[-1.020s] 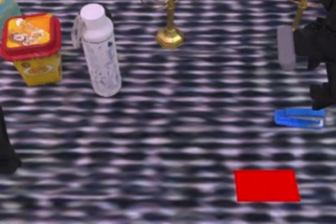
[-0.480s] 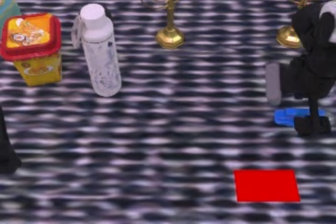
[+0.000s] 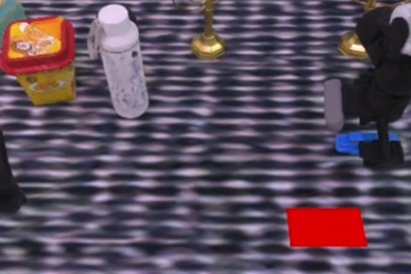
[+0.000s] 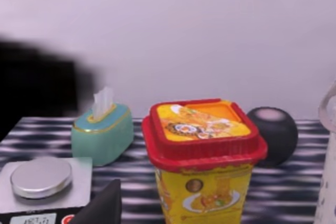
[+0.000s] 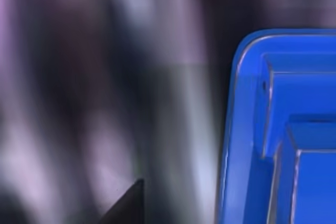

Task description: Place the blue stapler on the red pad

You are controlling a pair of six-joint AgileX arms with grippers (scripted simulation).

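Right gripper lowered over the blue stapler, table's right side.

Top view: stapler is seen partly covered by the gripper, apart from the red pad nearer the front; finger state cannot be told. Left arm is parked at the left edge. Right wrist view: stapler is shown close beneath.

Setting: a rendered simulation tabletop, not a real room. The table carries a blurred black-and-white wave texture, and a plain pale wall backs it. The assorted props match no single trade: two brass candelabra, a noodle tub, a tissue box, a white bottle and a small scale (household and lab items mixed).
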